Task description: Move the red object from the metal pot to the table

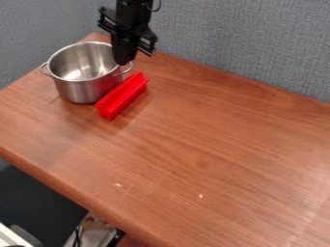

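The red object (123, 96), a long flat-sided bar, lies flat on the table (194, 145) just right of the metal pot (85, 69), close to its side. The shiny pot stands upright near the table's back left corner and looks empty. My gripper (125, 60) hangs above the pot's right rim and the bar's far end, black and pointing down. It is shut, with nothing in it, and clear of the bar.
A grey-blue wall stands behind the table. The table's left and front edges drop to a dark floor. Wood surface stretches to the right and front of the bar.
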Controlling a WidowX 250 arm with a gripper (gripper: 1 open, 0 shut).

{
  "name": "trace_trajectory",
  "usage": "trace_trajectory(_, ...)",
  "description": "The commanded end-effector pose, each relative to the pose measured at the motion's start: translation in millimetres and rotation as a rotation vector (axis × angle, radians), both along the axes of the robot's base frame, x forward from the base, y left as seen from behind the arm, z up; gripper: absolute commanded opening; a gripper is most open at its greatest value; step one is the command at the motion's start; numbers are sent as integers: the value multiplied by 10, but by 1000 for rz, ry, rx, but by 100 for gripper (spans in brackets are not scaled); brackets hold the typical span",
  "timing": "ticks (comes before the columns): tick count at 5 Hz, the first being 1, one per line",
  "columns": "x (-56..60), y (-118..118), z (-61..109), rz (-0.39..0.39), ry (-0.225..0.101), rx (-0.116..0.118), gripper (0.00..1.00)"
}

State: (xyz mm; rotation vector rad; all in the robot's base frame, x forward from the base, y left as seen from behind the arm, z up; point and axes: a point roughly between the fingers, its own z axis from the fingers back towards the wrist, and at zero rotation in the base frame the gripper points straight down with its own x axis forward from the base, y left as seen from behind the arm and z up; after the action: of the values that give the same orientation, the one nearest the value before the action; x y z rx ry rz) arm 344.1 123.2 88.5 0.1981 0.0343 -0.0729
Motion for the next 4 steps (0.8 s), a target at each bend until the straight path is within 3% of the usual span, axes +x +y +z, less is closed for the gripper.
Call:
trace_trajectory(1, 26, 97, 340, 12, -96, 22, 100)
trace_trajectory(4, -9, 132, 177, 11, -58, 13, 100)
